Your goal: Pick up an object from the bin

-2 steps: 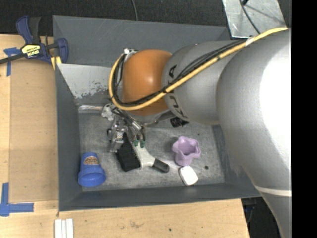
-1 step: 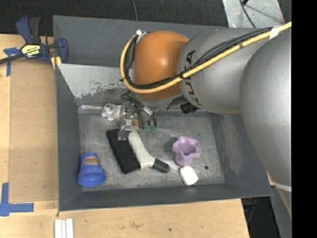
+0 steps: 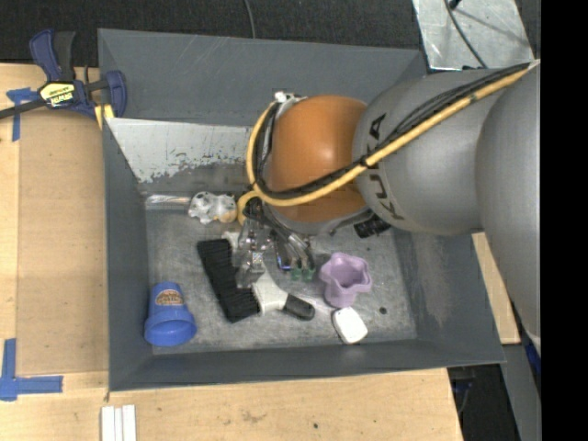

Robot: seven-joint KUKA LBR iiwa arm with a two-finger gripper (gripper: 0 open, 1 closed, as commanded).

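Hovering mid-bin, the pincer has a flat black bar just beside it at eight o'clock and a purple cup at three; open or closed, I cannot tell.

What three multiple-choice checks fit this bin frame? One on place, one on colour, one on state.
1. Where in the bin does the blue cup lie?
A. lower left of the view
B. upper right of the view
C. centre, under the gripper

2. What colour is the small cup just right of the gripper?
A. green
B. purple
C. red

3. The blue cup is:
A. lifted clear of the bin
B. nested in another cup
C. resting on the bin floor, apart from the gripper

Answers:
1 A: it sits by the lower-left wall.
2 B: the purple cup is beside the gripper.
3 C: it rests on the floor, with a black flat bar between it and the gripper.
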